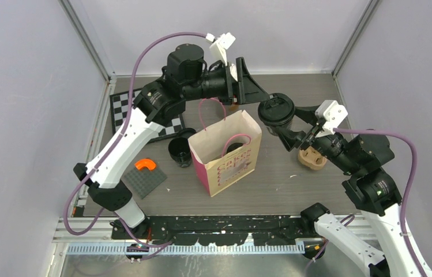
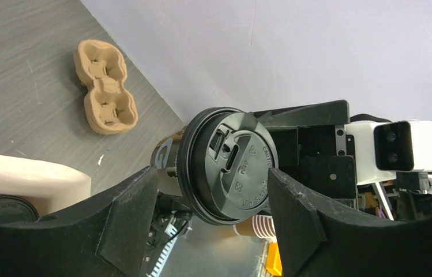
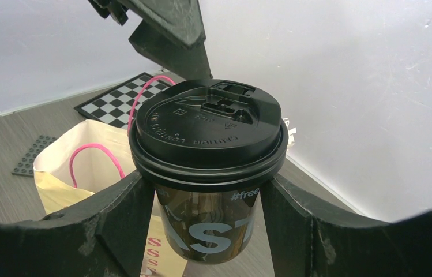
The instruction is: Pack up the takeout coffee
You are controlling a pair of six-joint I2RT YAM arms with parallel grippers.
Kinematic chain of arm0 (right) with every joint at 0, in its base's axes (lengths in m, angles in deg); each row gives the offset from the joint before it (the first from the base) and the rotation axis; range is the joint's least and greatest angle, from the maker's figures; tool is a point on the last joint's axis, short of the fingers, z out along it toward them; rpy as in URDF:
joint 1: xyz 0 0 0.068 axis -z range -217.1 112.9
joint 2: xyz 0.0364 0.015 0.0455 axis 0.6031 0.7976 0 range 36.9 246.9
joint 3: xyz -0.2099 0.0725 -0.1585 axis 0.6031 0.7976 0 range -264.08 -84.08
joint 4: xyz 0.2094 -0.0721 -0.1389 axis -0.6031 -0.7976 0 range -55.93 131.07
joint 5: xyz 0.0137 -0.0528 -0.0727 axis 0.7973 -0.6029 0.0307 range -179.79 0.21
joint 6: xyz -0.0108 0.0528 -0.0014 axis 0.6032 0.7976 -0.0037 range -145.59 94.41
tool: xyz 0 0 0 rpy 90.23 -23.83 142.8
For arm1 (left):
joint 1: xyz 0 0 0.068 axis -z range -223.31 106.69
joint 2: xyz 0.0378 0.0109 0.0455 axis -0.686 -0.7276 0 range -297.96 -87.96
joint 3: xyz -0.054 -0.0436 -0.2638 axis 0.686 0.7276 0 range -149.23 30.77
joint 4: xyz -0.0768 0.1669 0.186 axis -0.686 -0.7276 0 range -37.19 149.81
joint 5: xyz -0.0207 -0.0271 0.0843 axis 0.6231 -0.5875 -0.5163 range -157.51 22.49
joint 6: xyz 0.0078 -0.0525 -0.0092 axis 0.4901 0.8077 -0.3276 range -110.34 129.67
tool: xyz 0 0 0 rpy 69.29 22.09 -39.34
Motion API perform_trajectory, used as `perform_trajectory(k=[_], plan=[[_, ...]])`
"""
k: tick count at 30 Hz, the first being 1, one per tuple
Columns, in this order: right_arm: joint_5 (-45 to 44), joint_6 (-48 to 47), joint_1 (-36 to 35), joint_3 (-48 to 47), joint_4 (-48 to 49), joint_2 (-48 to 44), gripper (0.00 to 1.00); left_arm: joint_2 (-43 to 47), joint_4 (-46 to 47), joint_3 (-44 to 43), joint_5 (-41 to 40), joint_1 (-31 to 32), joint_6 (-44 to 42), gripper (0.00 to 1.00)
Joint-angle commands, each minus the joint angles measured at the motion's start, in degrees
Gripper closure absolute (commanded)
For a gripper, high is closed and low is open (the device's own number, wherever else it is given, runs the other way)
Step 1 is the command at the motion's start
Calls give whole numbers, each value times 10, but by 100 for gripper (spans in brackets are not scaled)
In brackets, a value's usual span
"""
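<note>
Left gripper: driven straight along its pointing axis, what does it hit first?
The black lidded coffee cup held by the right gripper. From the left wrist, its lid fills the space ahead between the left gripper's open fingers; remaining gap unclear.

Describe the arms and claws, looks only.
Left arm, right arm: white link shells, black joint housings, purple cable looping to a white wrist camera. Left claw, right claw: matte black wedge-shaped fingers. No markings readable.
</note>
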Motion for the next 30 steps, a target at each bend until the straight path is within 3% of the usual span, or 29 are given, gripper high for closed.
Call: perform_trajectory(k=[1,11,19,26,30], plan=[[-20,2,-3,1,31,-2,32,-5,59,19,30,-1,41,30],[-42,6,-4,11,25,-5,32,-19,120,61,70,-1,108,50],[-67,14,-4,17,-15,-2,29,-34,142,67,78,-1,111,87],[-124,60,-4,38,-116,-44,11,-61,202,101,66,-1,100,93],[-157,125,-3,41,-201,-89,9,-98,222,102,61,-1,87,93]])
